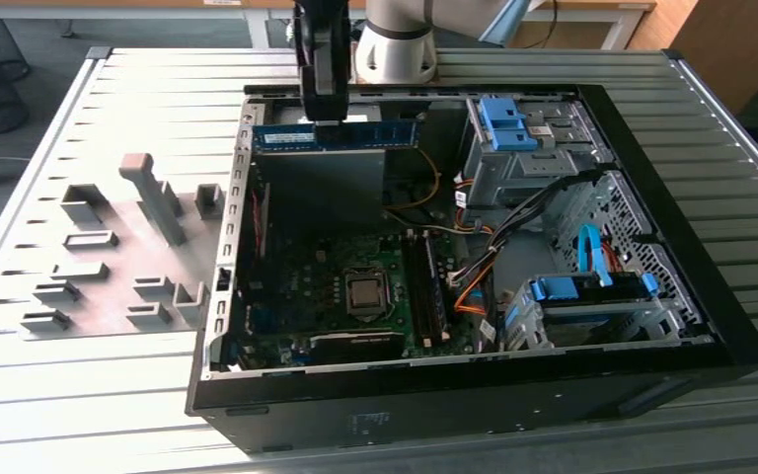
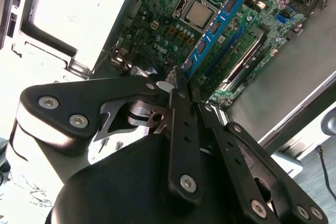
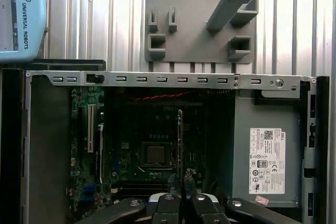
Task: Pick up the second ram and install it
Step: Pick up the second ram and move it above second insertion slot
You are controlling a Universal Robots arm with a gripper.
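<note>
Hand (image 1: 325, 118): clamped on the second ram, 1 finger on each flat face.
Second ram (image 1: 340, 135): held in the air (long edge level) above the open computer case (image 1: 485, 385), apart from the motherboard (image 1: 307, 286).
Holder blocks (image 1: 155, 197): grey, on the surface (image 1: 155, 79).

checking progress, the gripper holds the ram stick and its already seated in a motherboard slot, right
Not seated. The gripper holds the ram stick in the air, clear of the motherboard, as the exterior view shows.
</note>
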